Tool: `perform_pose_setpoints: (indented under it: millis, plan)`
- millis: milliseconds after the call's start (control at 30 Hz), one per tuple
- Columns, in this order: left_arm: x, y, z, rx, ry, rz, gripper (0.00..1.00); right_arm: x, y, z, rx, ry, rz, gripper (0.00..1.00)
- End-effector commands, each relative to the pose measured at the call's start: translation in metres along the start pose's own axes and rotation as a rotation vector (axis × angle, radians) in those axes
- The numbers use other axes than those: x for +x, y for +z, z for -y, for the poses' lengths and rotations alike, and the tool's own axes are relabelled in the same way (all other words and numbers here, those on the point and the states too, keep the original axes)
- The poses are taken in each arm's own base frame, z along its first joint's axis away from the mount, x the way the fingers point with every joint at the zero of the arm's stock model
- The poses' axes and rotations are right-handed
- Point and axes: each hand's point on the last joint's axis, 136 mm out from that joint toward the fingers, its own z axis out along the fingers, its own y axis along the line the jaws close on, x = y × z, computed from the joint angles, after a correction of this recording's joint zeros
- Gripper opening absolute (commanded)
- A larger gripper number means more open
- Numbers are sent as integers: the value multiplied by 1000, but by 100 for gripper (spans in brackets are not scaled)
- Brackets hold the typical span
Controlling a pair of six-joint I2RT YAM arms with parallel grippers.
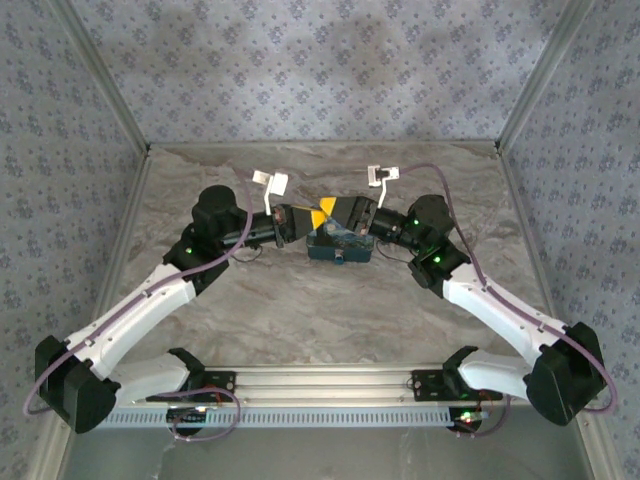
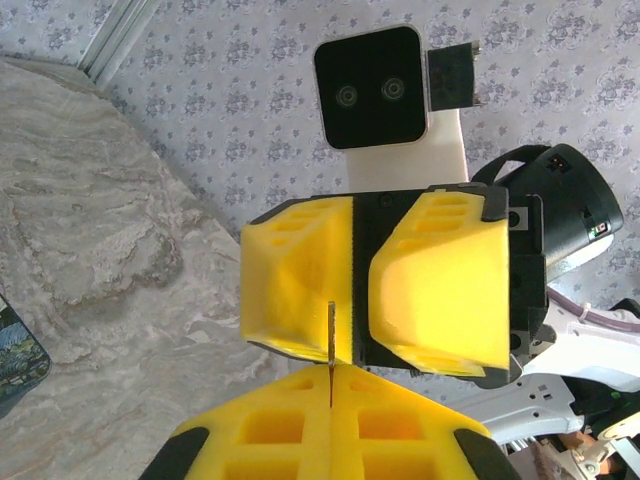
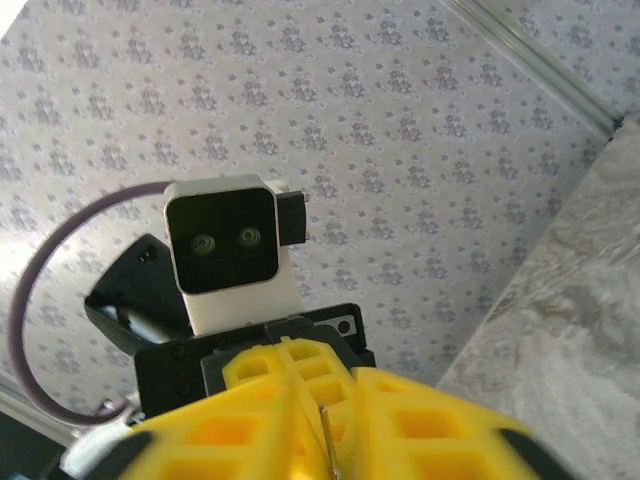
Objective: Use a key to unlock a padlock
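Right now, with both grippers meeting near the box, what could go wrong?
The key is a thin sliver pinched at the tips of the left gripper. The right gripper faces it very closely; a small nudge could twist it or knock it loose. Dropped, it might lie flat near the box, hard to regrasp.

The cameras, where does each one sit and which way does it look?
Top external: high behind the arms, looking down on the table; both arms meet above the blue box.
Left wrist: on the left arm, facing the right gripper; left fingers at bottom.
Right wrist: on the right arm, facing the left gripper; right fingers at bottom.
Shared: both wrist views show the key.
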Motion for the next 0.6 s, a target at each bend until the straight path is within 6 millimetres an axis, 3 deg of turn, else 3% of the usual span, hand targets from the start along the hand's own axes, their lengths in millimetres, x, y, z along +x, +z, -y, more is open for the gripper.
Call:
perform_pose_setpoints:
  millis: [0, 133, 267, 433, 567]
  plan:
    - [-13, -2, 14, 30, 50, 49, 0, -9, -8, -18, -28, -45, 30, 31]
    - [-16, -3, 15, 32, 54, 64, 0, -2, -11, -13, -19, -33, 27, 34]
    - [-18, -4, 17, 32, 57, 76, 0, 5, -14, -12, -26, -28, 25, 28]
    - [-20, -5, 19, 42, 52, 86, 0, 9, -15, -9, -18, -27, 20, 27]
    - [-19, -5, 20, 48, 46, 86, 0, 9, -13, -15, -38, -37, 15, 19]
